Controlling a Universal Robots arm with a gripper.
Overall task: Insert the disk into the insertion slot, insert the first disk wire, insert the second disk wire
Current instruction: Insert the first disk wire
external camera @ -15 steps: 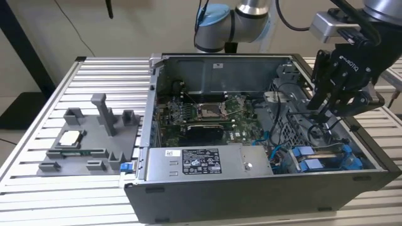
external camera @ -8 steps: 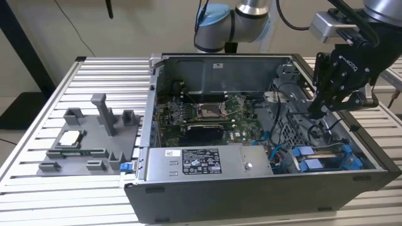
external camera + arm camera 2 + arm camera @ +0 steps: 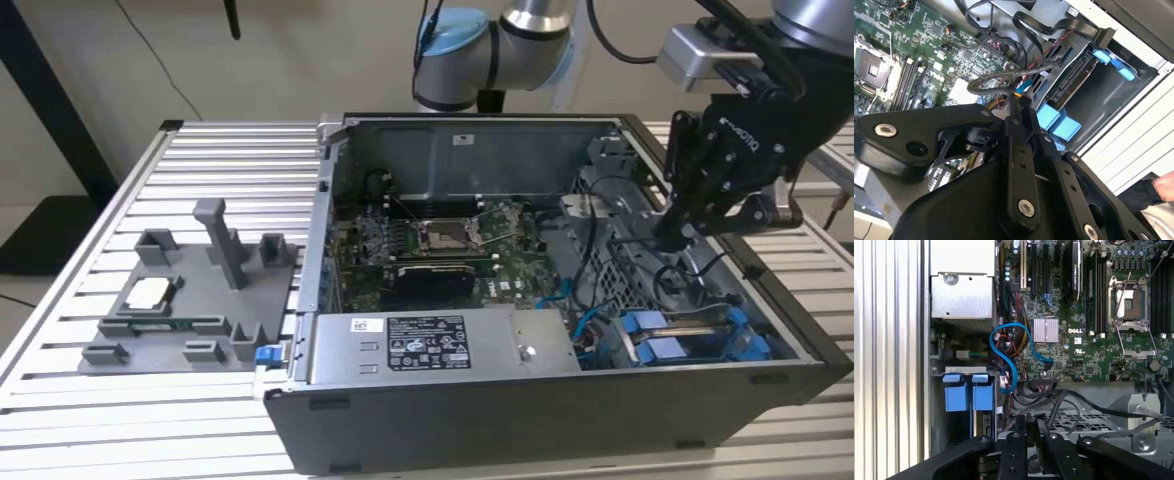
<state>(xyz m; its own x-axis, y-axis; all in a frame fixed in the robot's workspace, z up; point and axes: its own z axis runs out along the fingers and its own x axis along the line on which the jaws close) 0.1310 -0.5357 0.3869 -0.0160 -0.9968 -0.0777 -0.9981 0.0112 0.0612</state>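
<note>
The disk point(image 3: 1069, 82) is seated in the insertion slot point(image 3: 1110, 97), its bright blue carrier tabs sticking out of the drive cage. In the exterior view it point(image 3: 665, 336) sits low in the case corner on the exterior view's right, just beside the grey power-supply box point(image 3: 427, 345). In the first wrist view the same blue tabs point(image 3: 982, 396) stand side by side under that box point(image 3: 961, 290). My pincer point(image 3: 1018, 100) hangs above the cage, near the disk but apart from it. The fingers point(image 3: 1021, 165) are drawn almost together, and as far as I can tell they pinch the blue-tipped end of a braided grey disk wire point(image 3: 1004, 76). That wire loops out over the green motherboard point(image 3: 919, 45). In the first wrist view only a narrow gap shows between my fingertips point(image 3: 1030, 424), with black cables point(image 3: 1089, 405) running across the perforated cage beyond them. A thin blue cable point(image 3: 1009, 356) curls between the power-supply box and the motherboard point(image 3: 1089, 350). From outside, my pincer point(image 3: 667, 236) dips inside the case's wall on the exterior view's right. The case point(image 3: 534, 420) rests on a slatted metal table point(image 3: 200, 160), with a grey fixture point(image 3: 187, 300) well apart on the exterior view's left. A person's hand point(image 3: 1166, 181) in a dark sleeve point(image 3: 1141, 194) shows past the case wall.
</note>
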